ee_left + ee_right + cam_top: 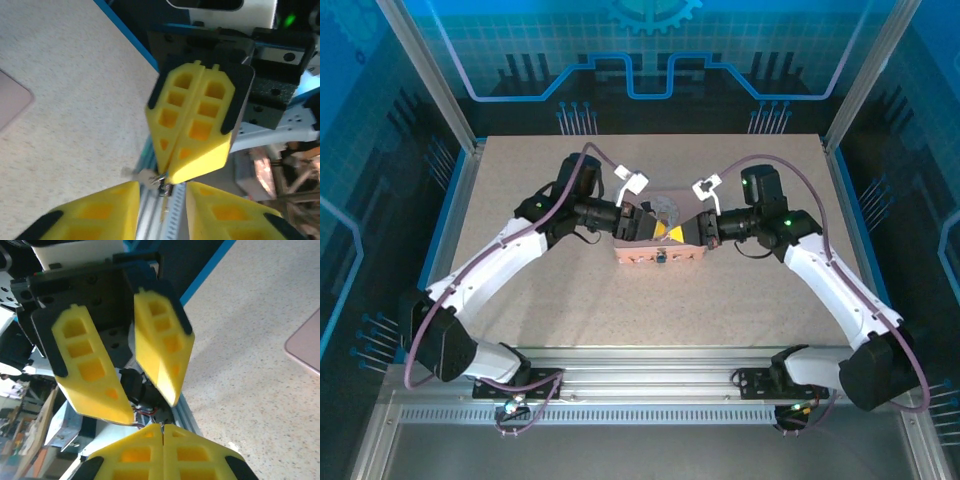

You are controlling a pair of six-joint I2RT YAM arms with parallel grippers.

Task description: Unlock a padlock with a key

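Nearest the left wrist camera, the left gripper [162, 192] has its yellow fingers cut off by the frame's lower edge and standing apart. Just beyond, the right gripper [168, 172] pinches a small blurred silvery piece we take for the key [160, 182]. From the right wrist we see that gripper's fingers pressed flat together and the left's spread opposite. From above, both meet over the pink box [625, 255], where the padlock is a mere bluish speck at its near edge.
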